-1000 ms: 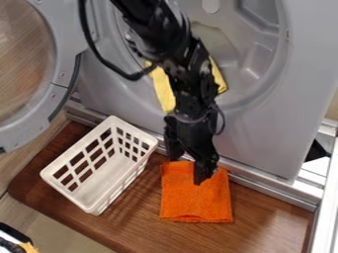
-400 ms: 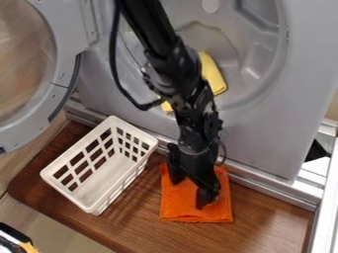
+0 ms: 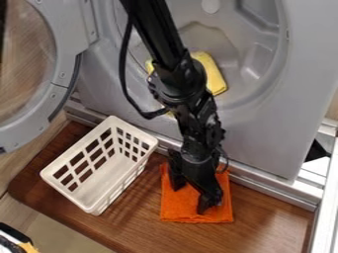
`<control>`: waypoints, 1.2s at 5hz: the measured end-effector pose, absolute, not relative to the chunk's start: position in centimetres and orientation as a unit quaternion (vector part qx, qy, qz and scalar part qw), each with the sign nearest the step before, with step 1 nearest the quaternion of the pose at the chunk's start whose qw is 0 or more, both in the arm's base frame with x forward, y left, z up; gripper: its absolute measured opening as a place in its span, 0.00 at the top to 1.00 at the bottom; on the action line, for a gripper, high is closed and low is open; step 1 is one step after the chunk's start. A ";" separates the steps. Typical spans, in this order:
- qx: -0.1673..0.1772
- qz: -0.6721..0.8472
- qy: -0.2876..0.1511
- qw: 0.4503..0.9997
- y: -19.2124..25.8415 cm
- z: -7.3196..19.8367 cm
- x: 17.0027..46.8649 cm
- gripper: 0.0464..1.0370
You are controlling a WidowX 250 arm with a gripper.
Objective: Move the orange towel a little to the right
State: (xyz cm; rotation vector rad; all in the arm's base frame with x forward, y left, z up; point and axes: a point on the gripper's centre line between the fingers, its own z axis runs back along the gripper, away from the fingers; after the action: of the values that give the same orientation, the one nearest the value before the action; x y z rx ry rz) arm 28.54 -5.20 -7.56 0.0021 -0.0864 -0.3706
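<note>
At the far left, a round door [image 3: 65, 81] with a grey frame and a clear window stands open. The worktop [image 3: 264, 230] is reddish-brown wood with visible grain and a rounded left corner. Toward its left end sits a white basket [image 3: 105, 175], slatted with square holes, set at a slant. Behind the worktop, a yellow cloth [image 3: 214, 76] lies in the round opening of a large grey machine [image 3: 264, 131], partly behind the arm. A pale metal rail [image 3: 267, 190] follows the worktop's back edge, and a whitish upright [image 3: 325, 202] borders its right end.

The black claw [image 3: 190, 199] hangs down over the towel, its fingers apart; whether they touch the cloth, I cannot tell. The towel [image 3: 182, 210] lies right of the basket, apart from it, close to the back edge. It is bright orange, roughly square and flat, with a slightly fuzzy weave and a thin line along its front edge.
</note>
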 end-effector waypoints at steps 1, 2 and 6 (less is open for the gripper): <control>-0.006 -0.191 -0.042 0.981 -6.8 -7.6 28.4 0.04; -0.013 -0.206 -0.041 0.978 -8.3 -7.6 28.3 0.04; -0.015 -0.262 -0.023 0.965 -12.6 -7.6 28.2 0.04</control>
State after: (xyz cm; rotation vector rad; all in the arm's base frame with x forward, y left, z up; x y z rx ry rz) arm 28.22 -12.56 -7.60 -0.0308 -0.0463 -0.5309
